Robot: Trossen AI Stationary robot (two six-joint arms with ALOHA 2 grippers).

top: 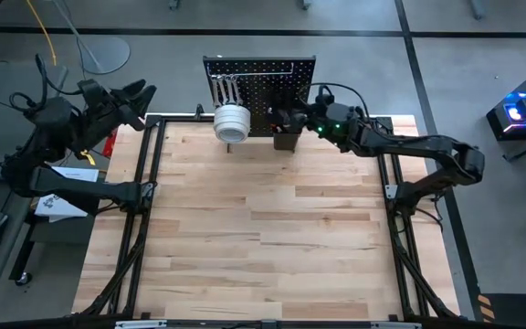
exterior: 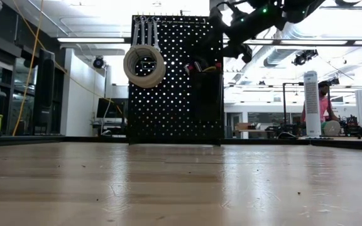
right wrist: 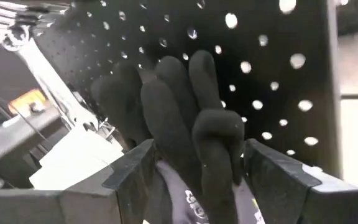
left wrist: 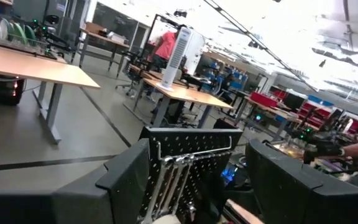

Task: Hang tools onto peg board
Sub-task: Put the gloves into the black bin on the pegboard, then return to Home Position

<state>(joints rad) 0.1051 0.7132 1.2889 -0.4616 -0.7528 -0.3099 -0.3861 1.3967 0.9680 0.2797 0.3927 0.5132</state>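
Observation:
The peg board [top: 272, 73] stands upright at the table's far edge. Silver wrenches [top: 226, 90] hang from hooks near its top, with white tape rolls [exterior: 144, 66] below them. A small black bin [top: 286, 139] sits on the board's right part. My right gripper [right wrist: 197, 168] is open at the bin, level with the board, and a black glove sticks up between its fingers. My left gripper [left wrist: 197, 186] is open and raised off the table's far left corner, facing the board with nothing in it. My right gripper has its two fingers [right wrist: 135, 168] on either side of the black glove's lower part [right wrist: 179, 180], coming level from the table's right. I cannot tell whether the fingers touch it. The glove's fingers stand upright in front of the board.
Bare wooden tabletop [top: 263, 228] spreads out in front of the board, edged by black frame rails [top: 144, 210]. In the low view a person [exterior: 322, 100] and a white tower fan [exterior: 311, 103] stand far back in the room.

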